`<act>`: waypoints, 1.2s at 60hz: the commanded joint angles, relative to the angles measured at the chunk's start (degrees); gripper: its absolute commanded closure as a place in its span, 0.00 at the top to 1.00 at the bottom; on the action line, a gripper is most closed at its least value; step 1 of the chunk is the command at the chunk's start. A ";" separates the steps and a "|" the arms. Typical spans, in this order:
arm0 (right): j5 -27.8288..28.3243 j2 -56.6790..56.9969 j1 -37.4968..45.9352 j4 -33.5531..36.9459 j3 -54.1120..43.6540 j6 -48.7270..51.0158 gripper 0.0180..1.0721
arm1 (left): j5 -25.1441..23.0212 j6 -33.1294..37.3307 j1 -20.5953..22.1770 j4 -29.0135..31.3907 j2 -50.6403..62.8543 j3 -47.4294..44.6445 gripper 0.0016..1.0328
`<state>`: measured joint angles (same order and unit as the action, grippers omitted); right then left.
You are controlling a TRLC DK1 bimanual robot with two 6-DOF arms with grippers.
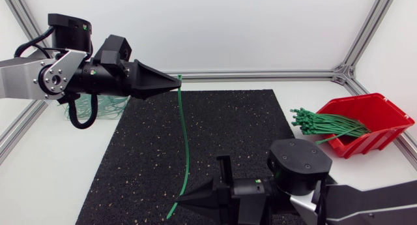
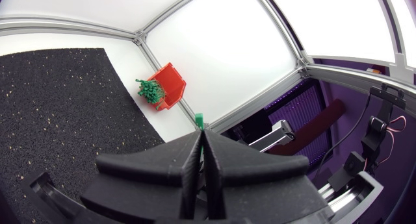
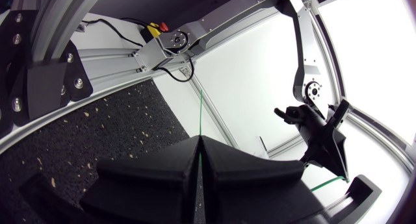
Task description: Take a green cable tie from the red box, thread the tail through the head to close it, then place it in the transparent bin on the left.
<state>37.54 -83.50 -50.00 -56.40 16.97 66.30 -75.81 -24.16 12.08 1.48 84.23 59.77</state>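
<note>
One green cable tie (image 1: 186,140) stretches almost straight over the black mat (image 1: 221,120) between my two grippers. My left gripper (image 1: 178,83) is shut on its upper end; in the left wrist view a short green stub (image 2: 199,120) pokes out past the closed fingertips. Low at the mat's front, my right gripper (image 1: 180,202) is shut on the tie near its other end, and a short piece curls beyond it. The tie (image 3: 201,110) runs up from the right gripper (image 3: 200,138). The red box (image 1: 368,120) at the right holds several green ties (image 1: 326,122).
The transparent bin (image 1: 111,109) with green ties inside stands at the back left, partly hidden behind my left arm. An aluminium frame runs around the white table. The red box (image 2: 170,84) shows far ahead of the left gripper (image 2: 201,132).
</note>
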 commanded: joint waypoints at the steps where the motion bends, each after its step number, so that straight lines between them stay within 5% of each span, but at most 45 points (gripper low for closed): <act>1: -1.06 1.94 -1.15 -0.90 -2.03 -2.67 0.05 | 0.14 0.70 0.40 -0.51 -3.01 -2.29 0.04; 26: -2.73 3.61 -2.39 -1.17 -4.05 -4.34 0.05 | 0.66 0.08 0.76 0.55 -6.35 -3.78 0.04; 31: -2.73 6.95 -2.30 1.21 -3.26 -15.85 0.05 | 0.75 -0.01 0.76 0.72 -6.62 -4.05 0.04; 37: -1.42 8.18 -2.12 5.60 -2.82 -16.21 0.05 | 1.19 -0.01 1.11 0.72 -6.71 -4.22 0.04; 42: -2.73 10.82 -2.74 14.57 -0.62 -18.49 0.05 | 1.89 -0.01 1.55 0.81 -7.15 -4.22 0.04; 51: -6.51 18.38 -5.37 41.37 8.52 -24.38 0.05 | 3.13 -0.01 2.60 0.72 -9.52 -5.01 0.04; 72: -2.73 32.35 -7.22 58.07 17.04 -48.55 0.05 | 7.34 -0.18 5.33 -1.30 -17.96 -9.05 0.04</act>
<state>34.09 -53.21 -56.64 0.08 31.55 25.98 -69.23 -24.18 16.29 1.23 68.75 53.23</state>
